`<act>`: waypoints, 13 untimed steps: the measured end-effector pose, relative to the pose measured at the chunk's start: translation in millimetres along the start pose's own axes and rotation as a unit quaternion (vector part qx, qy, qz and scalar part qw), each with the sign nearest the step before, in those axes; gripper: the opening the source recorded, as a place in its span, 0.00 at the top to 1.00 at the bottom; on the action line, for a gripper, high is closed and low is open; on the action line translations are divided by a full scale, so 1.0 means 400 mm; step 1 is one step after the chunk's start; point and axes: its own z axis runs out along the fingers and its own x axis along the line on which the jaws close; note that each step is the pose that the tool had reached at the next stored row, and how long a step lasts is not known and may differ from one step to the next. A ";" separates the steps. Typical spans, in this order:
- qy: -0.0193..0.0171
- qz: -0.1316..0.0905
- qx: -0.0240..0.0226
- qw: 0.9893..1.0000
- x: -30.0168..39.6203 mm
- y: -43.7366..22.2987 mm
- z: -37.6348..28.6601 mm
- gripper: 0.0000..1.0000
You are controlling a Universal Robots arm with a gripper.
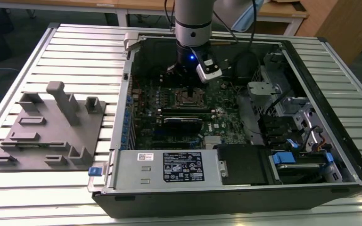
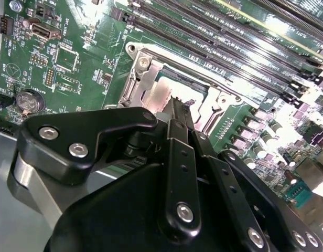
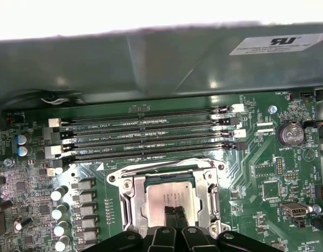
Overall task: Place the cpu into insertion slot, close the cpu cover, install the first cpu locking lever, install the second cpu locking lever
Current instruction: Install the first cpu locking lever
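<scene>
Hovering over the cpu (image 3: pixel 169 199), our end effector (image 3: pixel 175 216) has its fingertips pressed together, pinching nothing. We see the chip seated in the insertion slot (image 3: pixel 167 195), cpu cover (image 3: pixel 127 195) closed around it, at the lower centre of the first wrist view.

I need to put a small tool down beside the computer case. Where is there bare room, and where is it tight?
Free: the slatted table in front of the grey fixture block, and the strip behind that block, beside the case wall. Crowded: inside the case, where the gripper hangs over the cpu in the insertion slot, next to the memory slots.
</scene>
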 end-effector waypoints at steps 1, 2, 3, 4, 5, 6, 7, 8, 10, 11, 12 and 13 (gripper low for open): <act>0.000 0.000 0.000 1.000 0.000 0.000 0.000 0.90; 0.000 0.000 0.000 1.000 0.000 0.000 0.000 0.90; 0.005 0.000 -0.001 1.000 0.000 0.000 0.000 0.90; 0.010 0.000 -0.001 1.000 0.000 0.000 0.000 0.90; 0.011 0.000 -0.001 1.000 0.000 0.000 0.000 0.90; 0.011 0.000 -0.001 1.000 0.000 0.000 0.000 0.90; 0.011 0.000 -0.001 1.000 0.000 0.000 0.000 0.90; 0.011 0.000 -0.001 1.000 0.000 0.000 0.000 0.90; 0.012 0.000 -0.001 1.000 -0.002 0.000 0.001 0.90; 0.011 0.000 -0.001 1.000 -0.004 0.000 0.001 0.90; 0.011 0.000 -0.001 1.000 -0.006 0.001 0.001 0.90; 0.012 0.000 -0.001 1.000 -0.008 0.001 0.002 0.90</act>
